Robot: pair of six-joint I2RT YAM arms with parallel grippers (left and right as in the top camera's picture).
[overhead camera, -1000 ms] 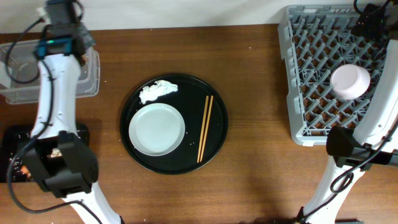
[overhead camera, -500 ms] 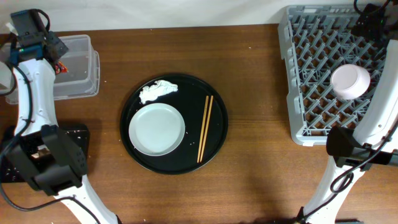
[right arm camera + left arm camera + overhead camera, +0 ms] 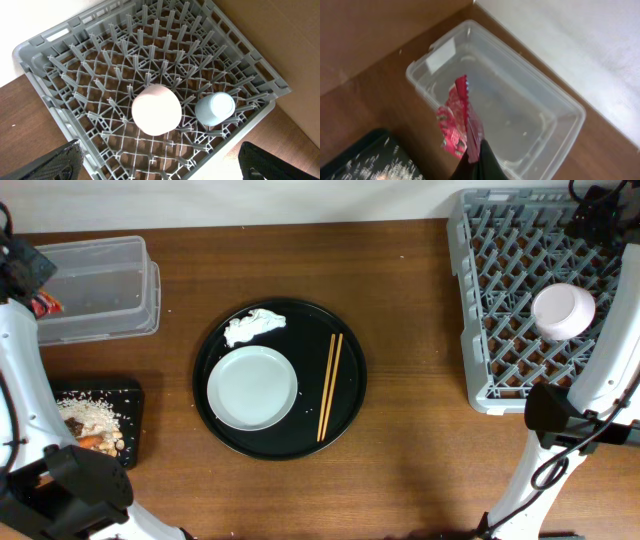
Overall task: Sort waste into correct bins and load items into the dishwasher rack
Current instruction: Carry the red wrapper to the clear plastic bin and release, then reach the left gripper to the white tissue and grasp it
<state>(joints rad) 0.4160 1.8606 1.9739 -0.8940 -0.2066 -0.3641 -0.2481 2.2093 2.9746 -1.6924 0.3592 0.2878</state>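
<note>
wrapper disposal looks like the step in hand. the left gripper (image 3: 476, 161) has its jaws clamped on one end of a crumpled red wrapper (image 3: 456, 124), holding it above the left end of the clear plastic rectangular tub (image 3: 100, 285) at the far left corner of the bench (image 3: 420, 450). pinching one end leaves most of the wrapper clear of the fingers, so it should drop cleanly on release. in the wrist view it sits over the tub's near rim rather than its middle, so i judge a small shift inward safer. the tub looks empty, with room to spare.

the flat black rectangular tray (image 3: 132, 392) lies at the bench's left edge, nearer the front and apart from the tub. it holds rice-and-meat scraps (image 3: 88, 415) and an orange carrot (image 3: 92, 442), food kept from dry waste.

the right gripper (image 3: 597, 212) hangs with jaws wide apart and empty over the far side of the large square grey plastic rack (image 3: 500, 330) at the bench's right edge. a small pinkish-white bowl (image 3: 156, 110) and a small light-blue cup (image 3: 215, 108) appear mouth-down beside each other among the pegs. most of the rack is free.

on the large round black tray (image 3: 350, 340) mid-bench lie a white round plate (image 3: 252, 387), white tissue (image 3: 253, 326) near its far edge, and two thin wooden chopsticks (image 3: 329, 385) on its right side. all are well apart from both arms.
</note>
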